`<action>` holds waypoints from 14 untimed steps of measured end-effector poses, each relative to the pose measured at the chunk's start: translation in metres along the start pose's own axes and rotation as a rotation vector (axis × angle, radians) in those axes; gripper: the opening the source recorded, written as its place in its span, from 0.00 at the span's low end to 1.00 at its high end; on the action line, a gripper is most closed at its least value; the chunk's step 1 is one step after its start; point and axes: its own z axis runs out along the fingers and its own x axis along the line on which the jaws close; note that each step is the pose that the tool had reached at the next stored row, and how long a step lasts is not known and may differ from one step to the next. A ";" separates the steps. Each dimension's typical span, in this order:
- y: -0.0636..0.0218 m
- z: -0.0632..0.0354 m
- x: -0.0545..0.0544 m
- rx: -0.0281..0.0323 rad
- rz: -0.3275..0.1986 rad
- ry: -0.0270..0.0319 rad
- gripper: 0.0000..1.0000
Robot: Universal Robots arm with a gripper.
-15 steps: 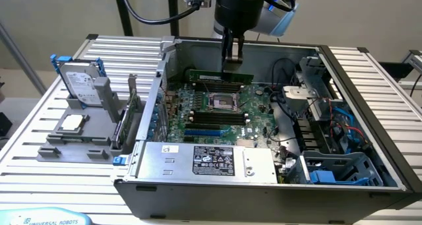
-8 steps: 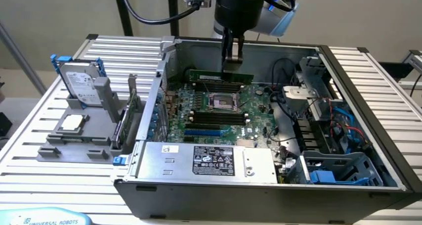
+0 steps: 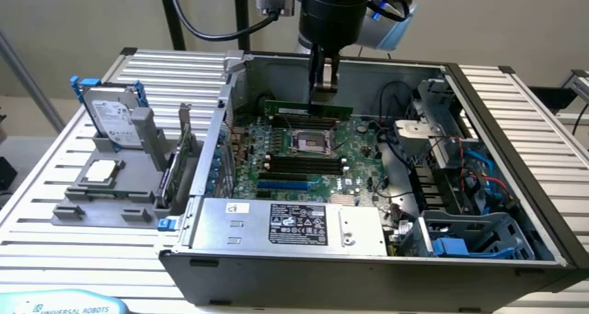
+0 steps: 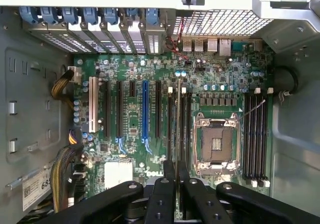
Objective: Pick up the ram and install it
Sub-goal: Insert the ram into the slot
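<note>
The claw [image 3: 323,93] reaches down from above into the open computer case [image 3: 368,272], which stands in the middle of the slatted bench [image 3: 46,183]. Its two fingers are closed on the ram [image 3: 290,110], gripping it at the upper long edge near the middle. The ram is upright on its long edge, and it is inside the case at the side nearer to the far edge of the bench.

In the wrist view the ram [image 4: 178,114] is seen from its thin edge, between the tips of the claw [image 4: 176,166]. It lies in line with the black slots just beside the processor socket [image 4: 216,144], on the side toward the long expansion slots. Whether it already sits in a slot or is only just above it, I cannot tell. On the other side of the socket are four more memory slots [image 4: 255,134].

Near the bench's edge at the exterior view's left, a grey holder [image 3: 92,210] carries a silver processor chip [image 3: 101,170], a hard drive [image 3: 110,121] in a blue frame and an upright card [image 3: 184,155].
</note>
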 end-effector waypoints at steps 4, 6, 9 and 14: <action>-0.0002 0.0074 -0.002 0.0001 0.000 -0.0016 0.13; -0.0003 0.0111 -0.004 0.0002 0.000 -0.0017 0.13; -0.0004 0.0166 -0.006 0.0003 0.000 -0.0019 0.13; -0.0007 0.0257 -0.009 0.0002 0.000 -0.0018 0.13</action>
